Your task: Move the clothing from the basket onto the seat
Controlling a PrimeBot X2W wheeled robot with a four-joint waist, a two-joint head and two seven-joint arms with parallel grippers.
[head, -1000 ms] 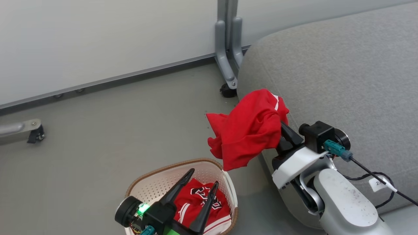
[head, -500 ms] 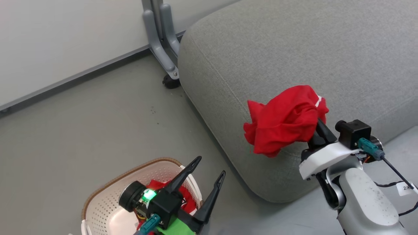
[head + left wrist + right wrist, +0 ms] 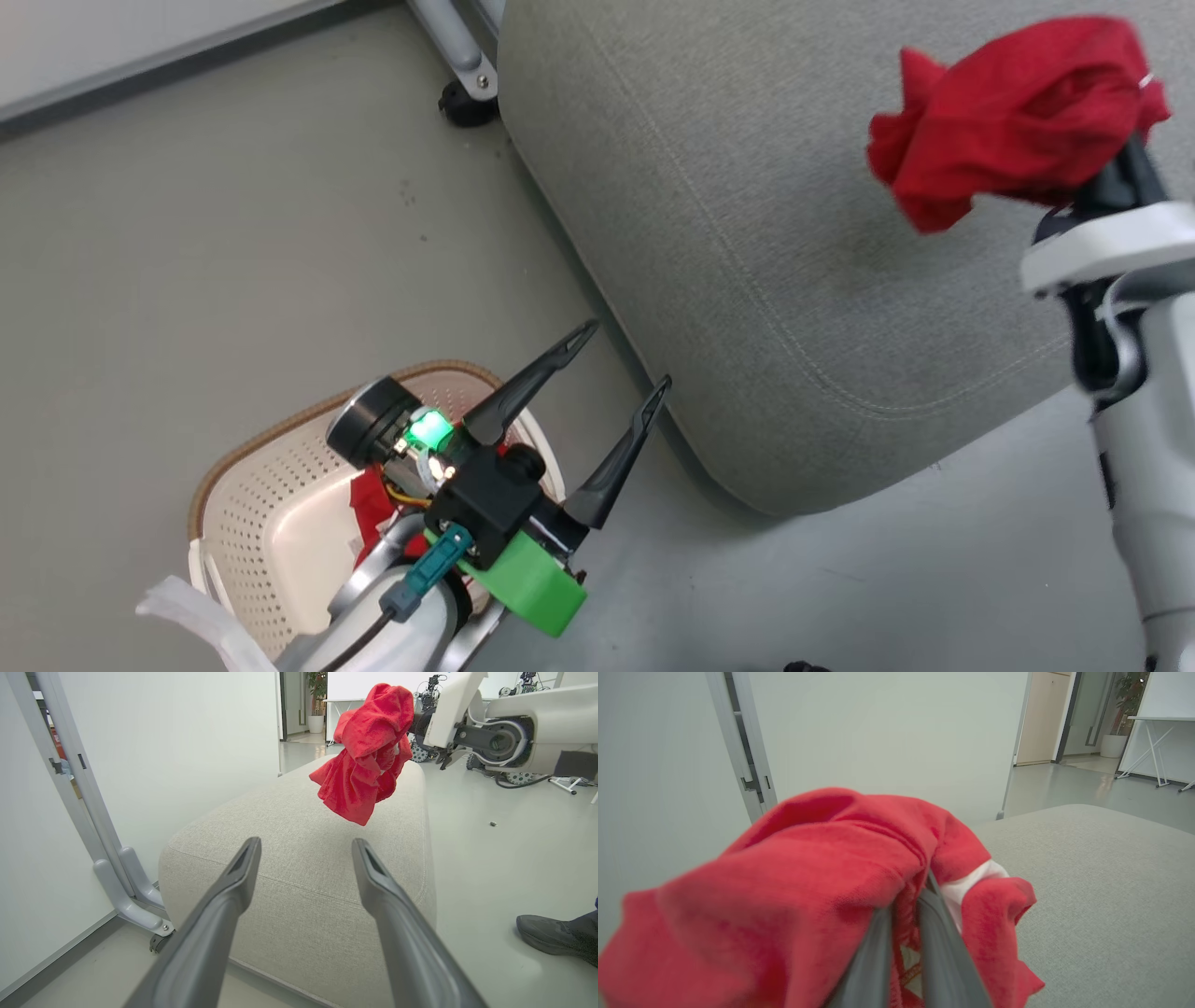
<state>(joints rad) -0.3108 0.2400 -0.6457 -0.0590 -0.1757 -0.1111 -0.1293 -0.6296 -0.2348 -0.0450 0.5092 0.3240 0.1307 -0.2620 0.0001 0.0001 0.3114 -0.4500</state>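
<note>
My right end effector (image 3: 1111, 163) is clenched on a bunched red garment (image 3: 1013, 107) and holds it in the air above the grey seat (image 3: 728, 205), clear of the cushion. My left end effector (image 3: 628, 355) is released, its fingers spread with nothing between them. It hovers over the basket (image 3: 271, 532), which stands on the floor beside the seat. A second red garment (image 3: 372, 504) lies inside the basket.

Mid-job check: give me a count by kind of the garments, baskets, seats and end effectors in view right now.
Red garments: 2, the held garment and the basket garment
Basket: 1
Seat: 1
End effectors: 2, left end effector and right end effector
Total: 6
</note>
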